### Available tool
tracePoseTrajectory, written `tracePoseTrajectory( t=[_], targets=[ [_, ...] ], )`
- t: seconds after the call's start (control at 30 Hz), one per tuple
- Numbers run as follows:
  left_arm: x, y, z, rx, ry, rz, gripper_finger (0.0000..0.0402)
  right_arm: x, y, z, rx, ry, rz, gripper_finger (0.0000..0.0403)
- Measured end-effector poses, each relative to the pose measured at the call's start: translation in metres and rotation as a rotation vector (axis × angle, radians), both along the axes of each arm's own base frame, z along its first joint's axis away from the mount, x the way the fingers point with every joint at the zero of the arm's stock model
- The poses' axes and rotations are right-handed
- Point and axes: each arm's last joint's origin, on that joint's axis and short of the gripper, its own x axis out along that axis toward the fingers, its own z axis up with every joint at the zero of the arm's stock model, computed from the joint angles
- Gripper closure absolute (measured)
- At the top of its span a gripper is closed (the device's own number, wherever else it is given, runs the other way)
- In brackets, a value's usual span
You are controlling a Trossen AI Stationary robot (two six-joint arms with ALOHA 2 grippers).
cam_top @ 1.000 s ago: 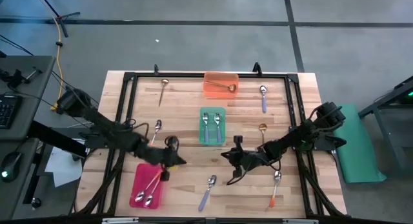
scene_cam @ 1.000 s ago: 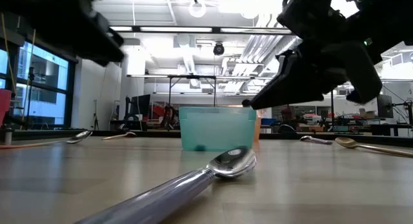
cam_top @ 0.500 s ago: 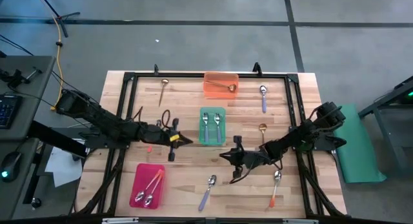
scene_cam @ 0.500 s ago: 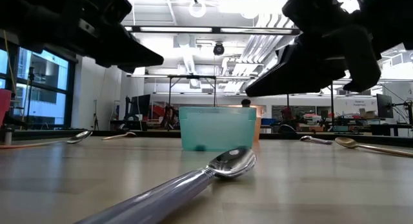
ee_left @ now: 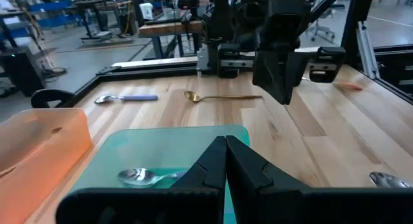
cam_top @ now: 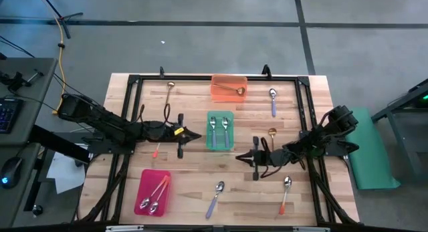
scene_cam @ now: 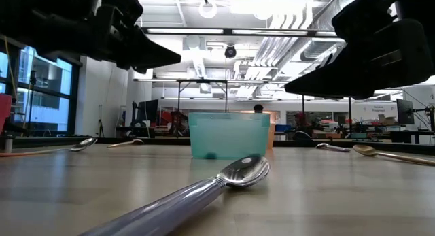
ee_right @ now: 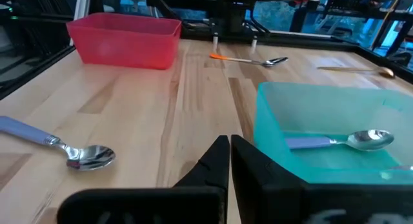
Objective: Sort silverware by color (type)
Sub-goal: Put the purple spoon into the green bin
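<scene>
My left gripper (cam_top: 198,136) hangs shut and empty just left of the green tray (cam_top: 208,140), pointing level toward the table's right. My right gripper (cam_top: 238,156) is shut and empty too, near and right of that tray, pointing left. Two purple-handled spoons (cam_top: 219,128) lie in the green tray. A gold spoon (cam_top: 232,91) lies in the orange tray (cam_top: 215,91), and orange-handled spoons (cam_top: 155,194) lie in the red tray (cam_top: 142,185). Loose on the wood lie a purple spoon (cam_top: 215,198), an orange spoon (cam_top: 285,193), another purple spoon (cam_top: 273,101), two gold spoons (cam_top: 169,94) (cam_top: 272,134), and an orange spoon (ee_right: 248,59) by the left arm.
A black frame (cam_top: 134,81) runs round the table's edges. The two arms face each other across the middle, the right gripper (ee_left: 284,62) showing large in the left wrist view. Bare wood lies between the red tray and the near purple spoon (scene_cam: 204,188).
My left gripper has swung from over the red tray's far corner toward the far edge and the right, up to the green tray's left side, and tipped level. My right gripper has tipped up toward level and drawn back a little toward the table's right. Both stayed shut.
</scene>
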Motion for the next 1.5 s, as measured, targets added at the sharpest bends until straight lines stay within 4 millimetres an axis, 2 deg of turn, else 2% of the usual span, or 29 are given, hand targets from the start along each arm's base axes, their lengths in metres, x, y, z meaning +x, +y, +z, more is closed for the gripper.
tracePoseTrajectory(
  t=[0.23,0.5,0.87,1.07,1.2,1.5],
  targets=[
    [0.002,0.015,0.001,0.001,-0.004,-0.067,0.0401,0.000,-0.001,0.000,0.000,0.000,-0.007,0.0403],
    [0.012,0.028,0.016,0.012,-0.057,-0.092,0.0401,0.000,-0.001,-0.001,-0.023,0.007,-0.005,0.0403],
    [0.015,0.037,0.020,0.047,-0.063,-0.043,0.0401,-0.001,-0.003,-0.005,-0.047,0.048,-0.040,0.0403],
    [0.015,0.041,0.020,0.181,-0.053,-0.022,0.0401,-0.001,-0.005,-0.005,-0.025,0.039,-0.127,0.0403],
    [0.015,0.042,0.019,0.185,-0.040,0.019,0.0401,-0.003,-0.006,-0.007,-0.042,0.062,-0.148,0.0403],
    [0.013,0.042,0.010,0.171,0.058,0.014,0.0401,-0.017,-0.018,0.015,0.042,0.133,-0.290,0.0403]
  ],
)
